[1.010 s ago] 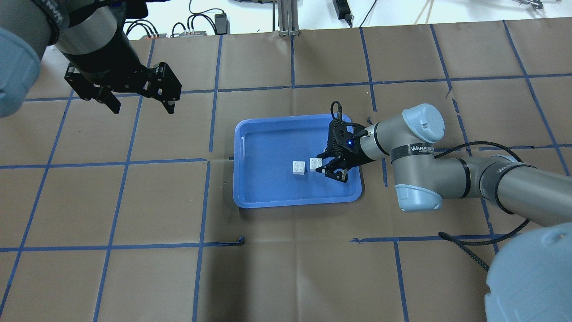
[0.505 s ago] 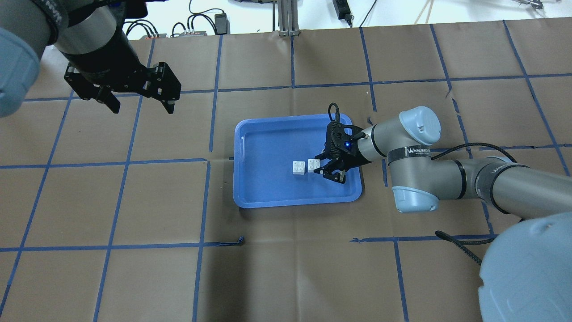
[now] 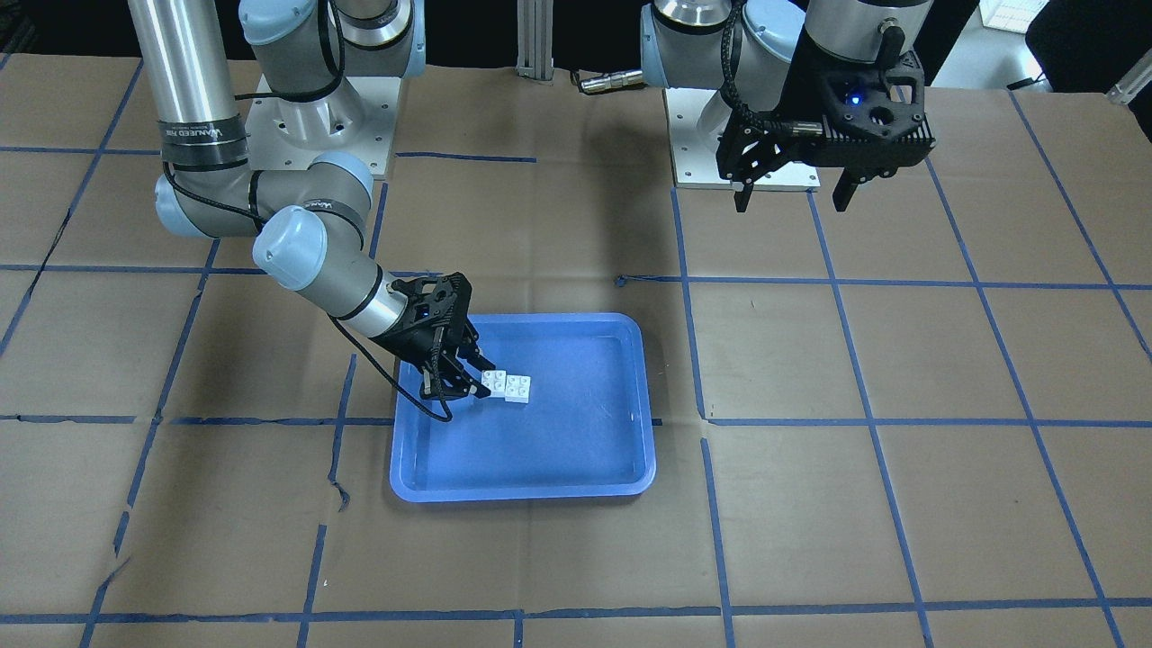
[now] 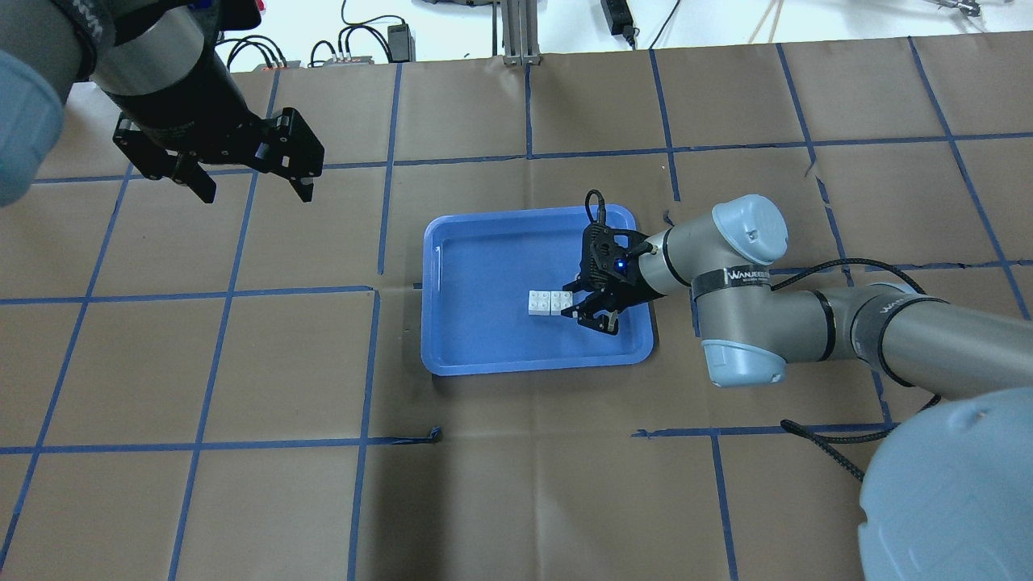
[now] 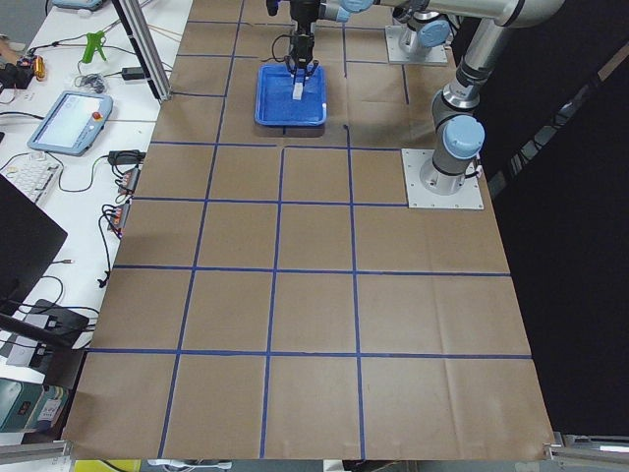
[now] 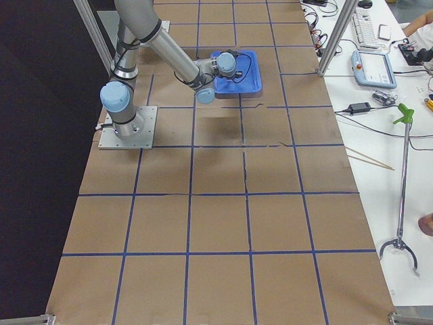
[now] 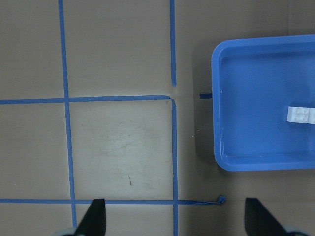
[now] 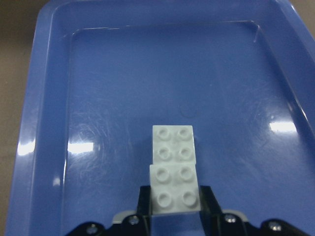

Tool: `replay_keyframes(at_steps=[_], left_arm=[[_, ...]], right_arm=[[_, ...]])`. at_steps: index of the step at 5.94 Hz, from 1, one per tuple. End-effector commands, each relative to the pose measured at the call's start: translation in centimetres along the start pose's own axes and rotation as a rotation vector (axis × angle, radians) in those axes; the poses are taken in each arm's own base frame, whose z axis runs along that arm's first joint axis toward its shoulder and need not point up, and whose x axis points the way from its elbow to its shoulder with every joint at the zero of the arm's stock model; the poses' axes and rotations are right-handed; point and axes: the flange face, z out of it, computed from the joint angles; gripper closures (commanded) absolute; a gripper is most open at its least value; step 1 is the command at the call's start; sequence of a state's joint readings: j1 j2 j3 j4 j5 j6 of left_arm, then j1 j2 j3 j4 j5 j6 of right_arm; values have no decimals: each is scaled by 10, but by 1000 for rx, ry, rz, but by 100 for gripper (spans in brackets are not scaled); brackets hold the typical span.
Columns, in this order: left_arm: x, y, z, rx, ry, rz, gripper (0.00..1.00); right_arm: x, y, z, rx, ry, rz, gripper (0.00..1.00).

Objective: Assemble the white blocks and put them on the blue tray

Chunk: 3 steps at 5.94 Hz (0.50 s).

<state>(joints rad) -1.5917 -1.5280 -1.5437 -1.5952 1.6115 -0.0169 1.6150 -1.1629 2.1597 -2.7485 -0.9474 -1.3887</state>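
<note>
The blue tray (image 4: 452, 355) lies at the table's middle, also in the front view (image 3: 540, 468). Two white blocks lie in it, studs up. My right gripper (image 4: 572, 303) is shut on one white block (image 4: 560, 303), low over the tray floor. That block touches the side of the other white block (image 4: 539, 303). In the right wrist view the held block (image 8: 174, 189) sits between my fingers (image 8: 206, 201), with the free block (image 8: 173, 143) just beyond it. My left gripper (image 4: 258, 196) is open and empty, high over the table's far left.
Brown paper with a blue tape grid covers the table (image 4: 516, 484). The left wrist view shows the tray's rim (image 7: 216, 98) to its right and both blocks (image 7: 301, 114). Cables and gear (image 4: 371, 44) lie past the far edge.
My right gripper has moved left with its white block, closing the gap until it touches the other block. The left gripper has hardly moved.
</note>
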Motion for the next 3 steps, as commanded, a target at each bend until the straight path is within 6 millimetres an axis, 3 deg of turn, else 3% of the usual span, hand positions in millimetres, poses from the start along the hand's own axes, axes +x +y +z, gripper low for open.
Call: replay_keyframes(at_steps=[1,3], left_arm=[[-1,-1,0,0,7,-1,1],[-2,-1,0,0,8,-2,1]], right_arm=[[-1,0,1,-1,-2,0,72],[-1,-1,1,3,-1,-1,71]])
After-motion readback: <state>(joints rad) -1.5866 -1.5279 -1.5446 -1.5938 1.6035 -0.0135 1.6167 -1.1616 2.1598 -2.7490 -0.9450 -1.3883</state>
